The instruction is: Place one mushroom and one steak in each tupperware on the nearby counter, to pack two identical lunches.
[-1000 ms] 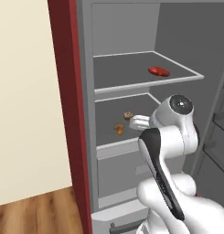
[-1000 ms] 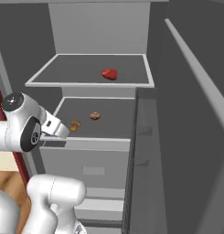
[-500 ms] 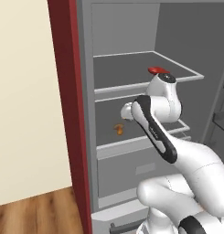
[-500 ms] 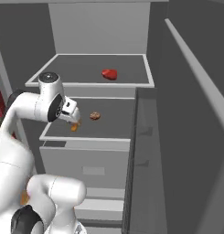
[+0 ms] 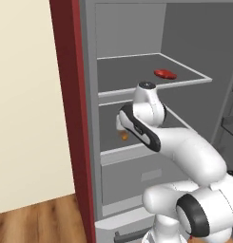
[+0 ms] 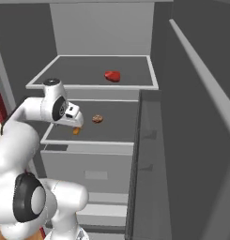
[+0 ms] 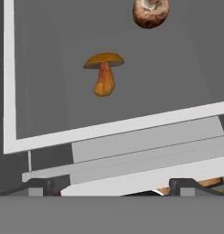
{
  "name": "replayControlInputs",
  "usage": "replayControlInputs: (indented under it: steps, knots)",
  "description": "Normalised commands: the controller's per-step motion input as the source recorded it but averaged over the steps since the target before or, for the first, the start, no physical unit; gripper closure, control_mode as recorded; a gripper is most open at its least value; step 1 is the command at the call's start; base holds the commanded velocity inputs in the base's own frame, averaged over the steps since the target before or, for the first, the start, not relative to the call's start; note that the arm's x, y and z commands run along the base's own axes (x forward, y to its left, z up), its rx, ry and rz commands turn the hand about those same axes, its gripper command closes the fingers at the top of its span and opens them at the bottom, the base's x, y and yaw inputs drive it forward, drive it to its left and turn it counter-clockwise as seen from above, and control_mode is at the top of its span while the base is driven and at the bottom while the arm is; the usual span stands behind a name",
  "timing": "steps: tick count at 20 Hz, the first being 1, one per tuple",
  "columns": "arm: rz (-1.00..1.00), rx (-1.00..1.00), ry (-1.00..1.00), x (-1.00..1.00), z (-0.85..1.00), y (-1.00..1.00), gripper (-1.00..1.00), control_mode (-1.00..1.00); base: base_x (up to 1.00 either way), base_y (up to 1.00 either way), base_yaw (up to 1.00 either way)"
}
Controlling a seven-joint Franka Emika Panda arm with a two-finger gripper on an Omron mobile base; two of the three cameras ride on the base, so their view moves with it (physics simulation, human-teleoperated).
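An orange-brown mushroom point(image 7: 103, 73) lies on the fridge's lower grey shelf point(image 7: 131, 123), near its front edge. A second, rounder brown mushroom point(image 7: 151, 12) lies further back. My gripper point(image 7: 112, 186) is open and hovers just in front of the orange mushroom point(image 6: 76, 131), touching nothing. In the left base view the gripper point(image 5: 121, 127) sits right above that mushroom point(image 5: 123, 136). A red steak point(image 5: 165, 74) lies on the upper shelf point(image 6: 88, 86), also seen as the steak point(image 6: 112, 76) from the right. The tupperware and the counter are out of view.
The fridge's dark red side panel point(image 5: 65, 95) stands close on the left of the arm. A grey drawer front point(image 6: 88, 164) sits under the lower shelf. The open fridge door point(image 6: 196, 140) walls off the right side.
The arm has shifted at the lower shelf's front, bringing the hand over the orange mushroom. The jaws stayed open.
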Motion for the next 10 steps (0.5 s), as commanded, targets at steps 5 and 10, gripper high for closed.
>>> replayControlInputs:
  steps: [5,10]
  knots:
    - [0.00,-0.02,-0.13,0.55,-0.35,0.03,-1.00,-1.00,0.00,0.00,0.00]
    - [0.00,0.02,-0.01,0.61,-0.27,0.01,-1.00,-1.00,0.00,0.00,0.00]
